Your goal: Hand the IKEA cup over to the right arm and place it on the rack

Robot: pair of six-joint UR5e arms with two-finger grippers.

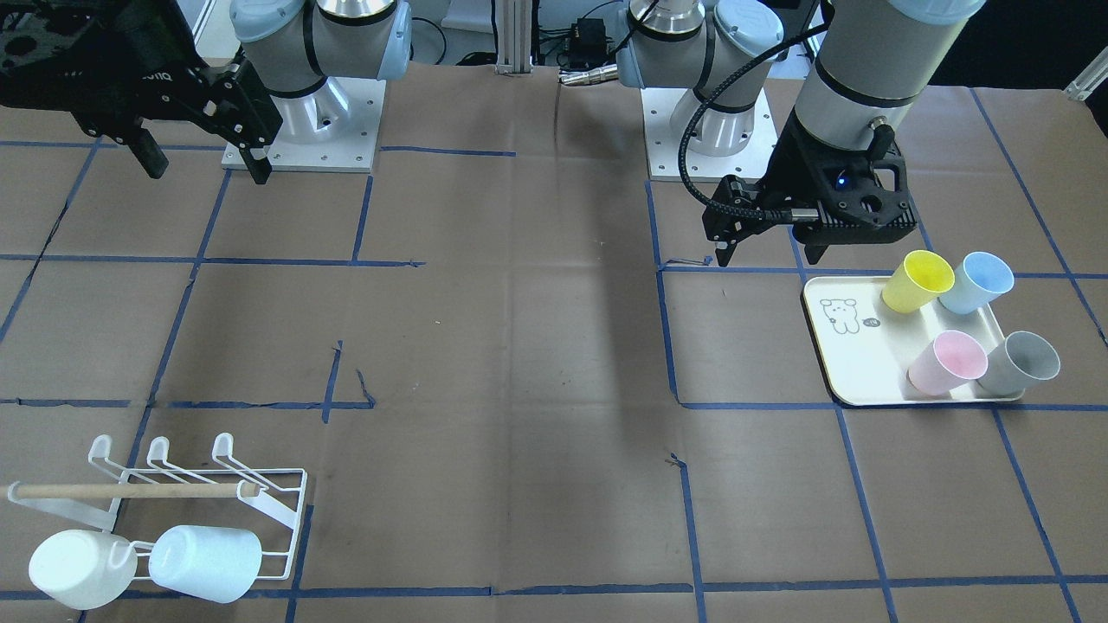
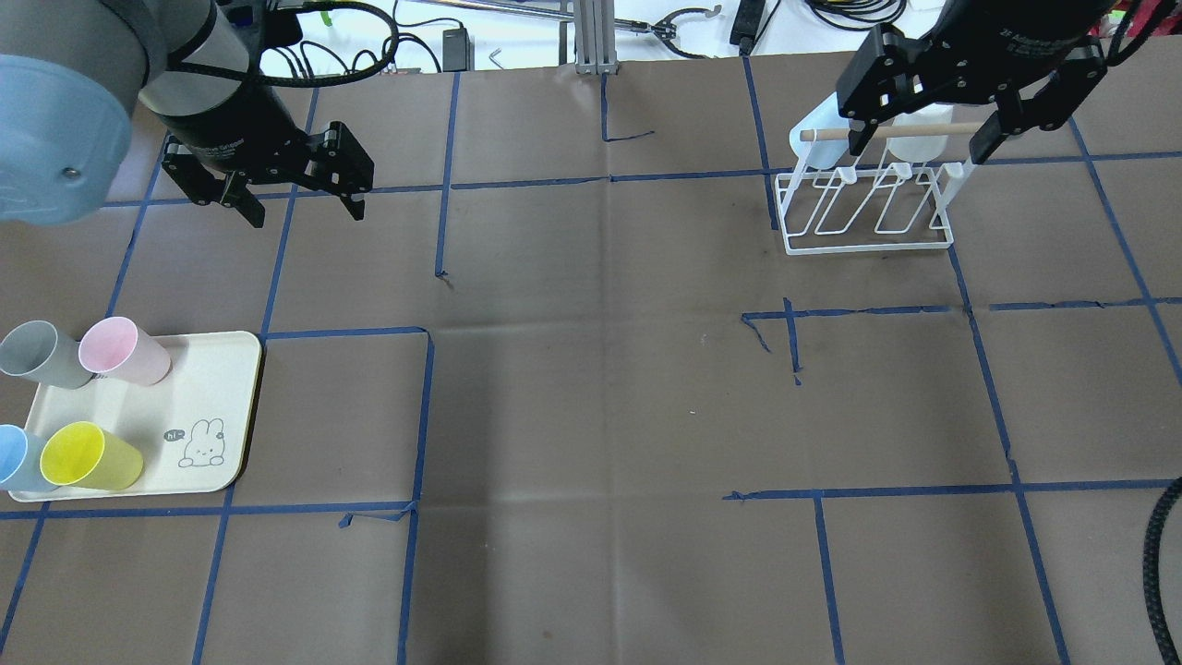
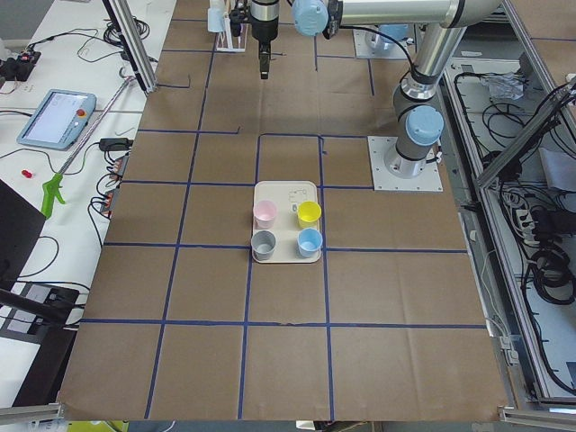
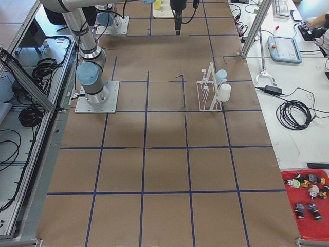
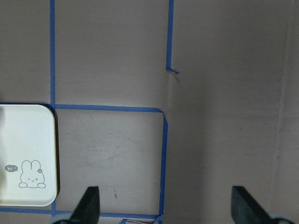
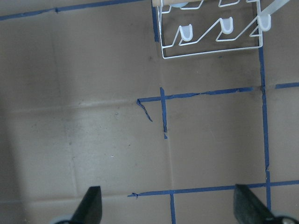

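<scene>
Several IKEA cups stand on a cream tray [image 1: 857, 363]: yellow [image 1: 917, 281], blue [image 1: 976, 282], pink [image 1: 948, 363] and grey [image 1: 1021, 363]. My left gripper [image 2: 305, 212] hangs open and empty above the table, behind the tray [image 2: 208, 388] and clear of the cups. The white wire rack [image 2: 868, 208] with a wooden dowel stands at the far right. It carries a white cup [image 1: 82, 568] and a pale blue cup [image 1: 206, 562]. My right gripper [image 2: 921, 148] hovers open and empty clear of the rack. In the right wrist view the rack [image 6: 210, 46] shows at the top edge.
Brown paper with a blue tape grid covers the table. Both arm bases [image 1: 303, 130] sit on white plates at the robot's side. The tray corner with the rabbit drawing [image 5: 28, 154] shows in the left wrist view. Cables and a control pendant [image 4: 285, 49] lie off the table.
</scene>
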